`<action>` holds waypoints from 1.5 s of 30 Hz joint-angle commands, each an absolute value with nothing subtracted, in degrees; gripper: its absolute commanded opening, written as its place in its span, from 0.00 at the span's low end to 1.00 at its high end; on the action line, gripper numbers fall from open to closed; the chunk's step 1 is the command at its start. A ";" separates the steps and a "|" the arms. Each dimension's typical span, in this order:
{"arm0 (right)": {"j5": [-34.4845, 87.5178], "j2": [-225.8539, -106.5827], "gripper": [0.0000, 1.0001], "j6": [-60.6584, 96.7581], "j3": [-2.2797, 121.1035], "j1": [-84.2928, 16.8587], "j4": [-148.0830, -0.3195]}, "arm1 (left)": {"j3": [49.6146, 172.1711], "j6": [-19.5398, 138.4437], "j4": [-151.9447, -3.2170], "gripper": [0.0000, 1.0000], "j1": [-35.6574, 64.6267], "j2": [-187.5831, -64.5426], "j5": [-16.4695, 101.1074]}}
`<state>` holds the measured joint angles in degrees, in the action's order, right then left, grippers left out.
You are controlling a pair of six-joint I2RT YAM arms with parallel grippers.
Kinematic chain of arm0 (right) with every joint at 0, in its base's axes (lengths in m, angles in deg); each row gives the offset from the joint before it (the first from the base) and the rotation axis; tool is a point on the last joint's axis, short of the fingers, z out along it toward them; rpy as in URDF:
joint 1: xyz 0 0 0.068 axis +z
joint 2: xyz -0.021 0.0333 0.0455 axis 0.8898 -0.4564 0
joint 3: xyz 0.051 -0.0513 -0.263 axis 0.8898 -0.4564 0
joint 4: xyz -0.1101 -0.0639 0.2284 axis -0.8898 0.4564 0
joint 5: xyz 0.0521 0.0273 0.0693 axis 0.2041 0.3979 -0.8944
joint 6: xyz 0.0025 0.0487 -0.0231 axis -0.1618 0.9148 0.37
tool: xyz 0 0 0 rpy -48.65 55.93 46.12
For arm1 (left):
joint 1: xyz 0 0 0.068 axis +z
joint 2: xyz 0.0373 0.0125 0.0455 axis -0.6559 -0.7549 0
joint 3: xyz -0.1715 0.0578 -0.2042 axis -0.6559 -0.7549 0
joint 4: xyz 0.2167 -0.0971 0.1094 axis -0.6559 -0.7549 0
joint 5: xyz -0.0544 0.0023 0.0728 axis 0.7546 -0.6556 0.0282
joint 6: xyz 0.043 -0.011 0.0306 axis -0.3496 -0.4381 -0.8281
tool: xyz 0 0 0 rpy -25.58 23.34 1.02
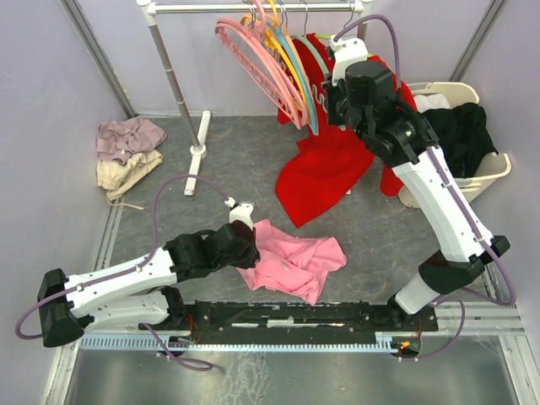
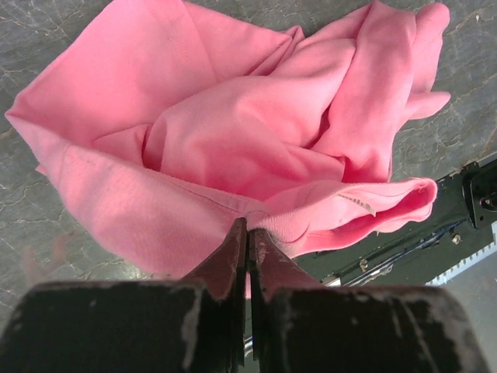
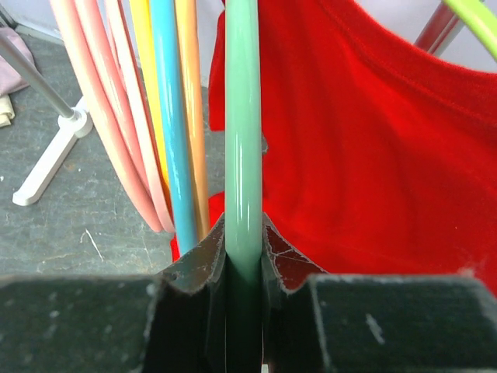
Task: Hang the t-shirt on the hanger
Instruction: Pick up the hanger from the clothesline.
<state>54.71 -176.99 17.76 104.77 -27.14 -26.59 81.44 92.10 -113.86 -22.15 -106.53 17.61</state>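
1. While my right gripper (image 3: 244,233) was pressed together on the hanger (image 3: 243,116), the pale mint bar filled the gap between the jaws. It ran straight out ahead of them, with its long axis pointing away from my wrist.
2. Just beside that bar hung a blue hanger (image 3: 167,116) and the pink hangers (image 3: 85,93). On its other side and behind it was the red shirt (image 3: 373,155), and a lime-green hanger (image 3: 474,23) showed at the upper corner.
3. My left gripper (image 2: 248,233) was pinching a folded edge of the t-shirt (image 2: 233,116). The rest of the cloth lay crumpled on the table (image 1: 253,152) ahead of the fingertips.
4. From overhead, the hanger hung among the others on the rail (image 1: 253,7) at the far side, and the t-shirt lay low, near my bases. The two were well apart, the shirt lying toward me and to the left of the hanger.
5. I judged that the coming move turned on that gap. Only my right arm was near the hanger and only my left arm was near the shirt, so the hanger had to come off the rail and down toward the cloth.
6. I could not tell where the neck opening lay in the bundle.
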 commanded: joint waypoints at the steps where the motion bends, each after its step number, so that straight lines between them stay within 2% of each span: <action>1: 54.72 -174.54 0.01 16.81 104.90 -27.87 -33.63 | 83.98 94.62 -113.08 0.03 -22.48 -106.58 16.37; 10: 49.61 -176.52 0.01 19.45 103.47 -29.15 -38.14 | 85.21 94.54 -114.93 0.03 -22.47 -106.12 15.66; 28: 39.56 -172.72 0.01 25.14 96.35 -34.75 -43.90 | 84.92 94.72 -114.99 0.03 -22.45 -105.78 15.60; 45: 35.63 -168.40 0.01 26.64 92.47 -38.80 -48.53 | 84.84 94.79 -115.18 0.03 -22.45 -105.44 15.76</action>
<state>36.84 -171.11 26.17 91.02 -38.18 -42.61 82.99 92.14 -116.04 -22.15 -105.68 16.58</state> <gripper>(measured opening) 0.213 0.043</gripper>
